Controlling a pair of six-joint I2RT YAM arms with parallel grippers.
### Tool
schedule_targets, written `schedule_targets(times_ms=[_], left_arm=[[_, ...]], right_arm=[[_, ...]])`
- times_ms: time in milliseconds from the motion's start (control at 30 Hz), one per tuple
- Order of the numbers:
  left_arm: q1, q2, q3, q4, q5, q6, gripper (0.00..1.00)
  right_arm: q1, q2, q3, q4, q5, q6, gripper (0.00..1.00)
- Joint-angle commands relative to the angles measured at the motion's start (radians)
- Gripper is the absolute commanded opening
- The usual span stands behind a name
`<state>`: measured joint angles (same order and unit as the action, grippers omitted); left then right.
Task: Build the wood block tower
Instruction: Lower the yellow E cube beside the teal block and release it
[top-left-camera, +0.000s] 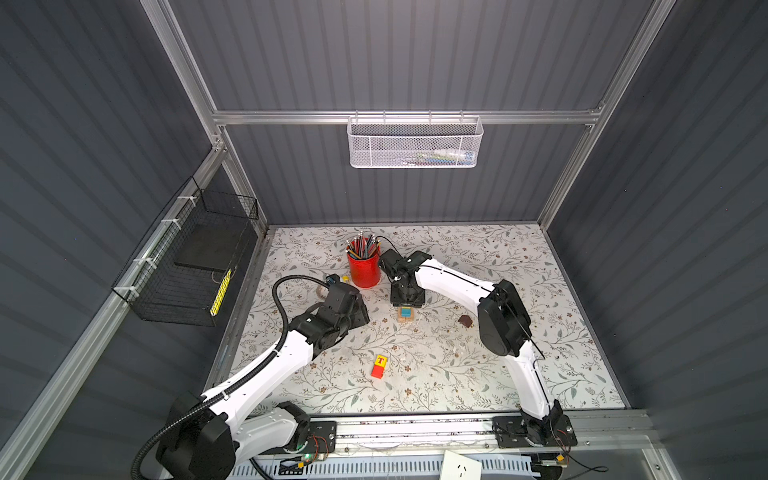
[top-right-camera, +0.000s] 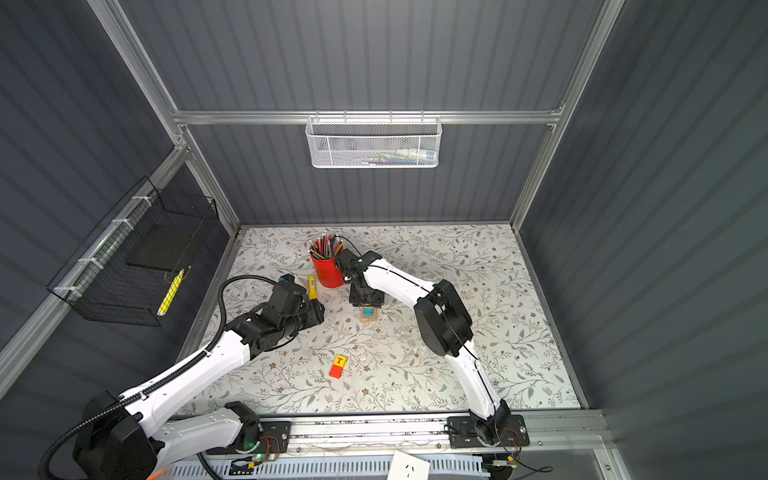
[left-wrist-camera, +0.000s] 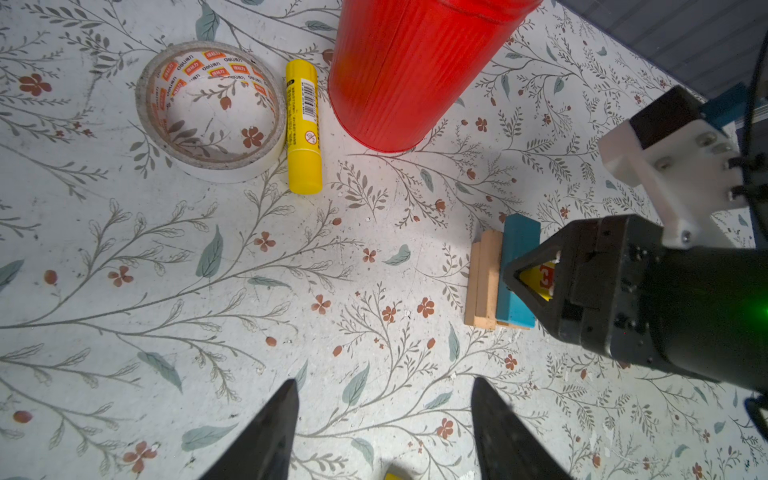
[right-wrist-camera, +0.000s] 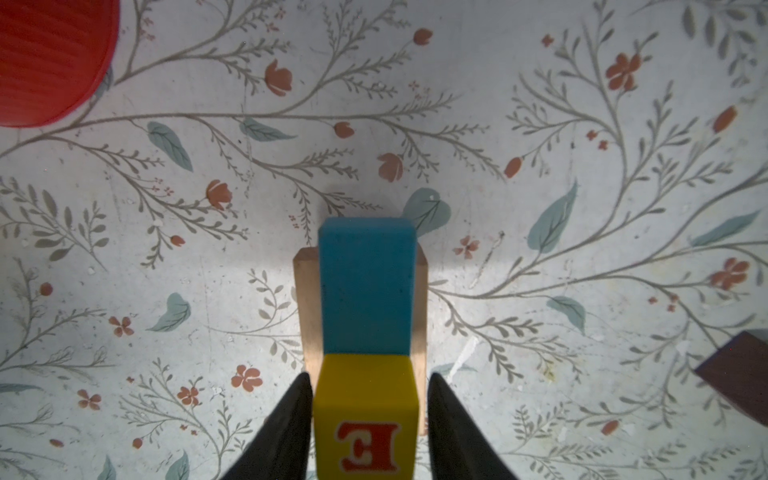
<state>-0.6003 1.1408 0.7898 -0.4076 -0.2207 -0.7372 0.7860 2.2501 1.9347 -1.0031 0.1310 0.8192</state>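
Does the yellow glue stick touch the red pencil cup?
Apart. The left wrist view shows a strip of bare flowered table cover between the yellow glue stick and the base of the red pencil cup.

Matt painted blue plank (right-wrist-camera: 365, 286), bare unvarnished tan planks (left-wrist-camera: 482, 282), smooth painted yellow cube (right-wrist-camera: 365, 399), ribbed shiny plastic red cup (left-wrist-camera: 415, 70).

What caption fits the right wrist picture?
Yellow E cube atop the blue plank, flanked by the open right hand.
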Motion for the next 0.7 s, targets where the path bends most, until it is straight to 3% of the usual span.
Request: schedule_targets(times_ms=[0,567,667], left_arm=[[0.005,-0.008,-0.018,-0.016,-0.009,-0.002,0.66],[0.007,0.001,-0.016,-0.016,0.000,-0.007,0.66],[0.007,0.001,-0.015,-0.015,0.000,-0.007,0.66]], right_arm=[[-0.003,0.025,0.029,-0.021,0.007,-0.003,0.45],[-0.010,0.040,0.032,-0.020,-0.005,-0.002,0.37],[-0.010,0.035,0.030,-0.021,-0.005,-0.002,0.39]])
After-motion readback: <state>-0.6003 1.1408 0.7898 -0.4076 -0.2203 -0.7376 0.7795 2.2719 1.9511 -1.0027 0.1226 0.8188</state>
